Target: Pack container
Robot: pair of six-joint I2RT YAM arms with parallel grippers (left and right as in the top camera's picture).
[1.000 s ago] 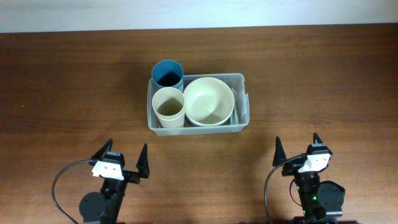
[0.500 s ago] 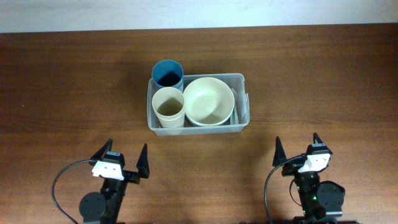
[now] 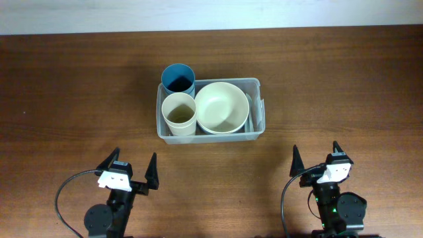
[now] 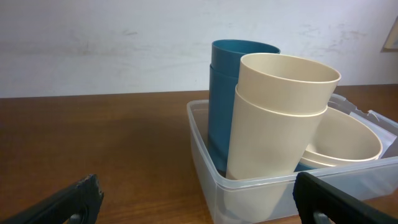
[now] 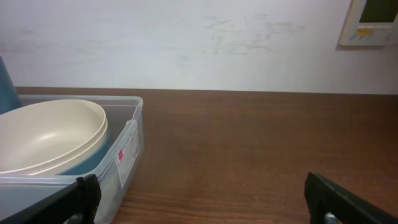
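Note:
The clear plastic container [image 3: 258,125] stands at the table's middle. It holds two stacked blue cups [image 3: 178,77], two stacked cream cups [image 3: 180,112] and two stacked cream bowls [image 3: 222,107] that rest on a blue bowl. In the left wrist view the container [image 4: 249,186] shows the blue cups [image 4: 221,93], the cream cups [image 4: 280,118] and the bowls [image 4: 345,134]. In the right wrist view the container [image 5: 127,149] holds the cream bowls [image 5: 50,134]. My left gripper [image 3: 129,173] and my right gripper [image 3: 316,163] are open and empty, near the front edge, well short of the container.
A white label [image 5: 126,149] is stuck on the container's right end. A white wall [image 4: 124,43] stands behind the table's far edge, with a small panel [image 5: 368,22] on it at the right. Black cables [image 3: 63,195] loop by both arm bases.

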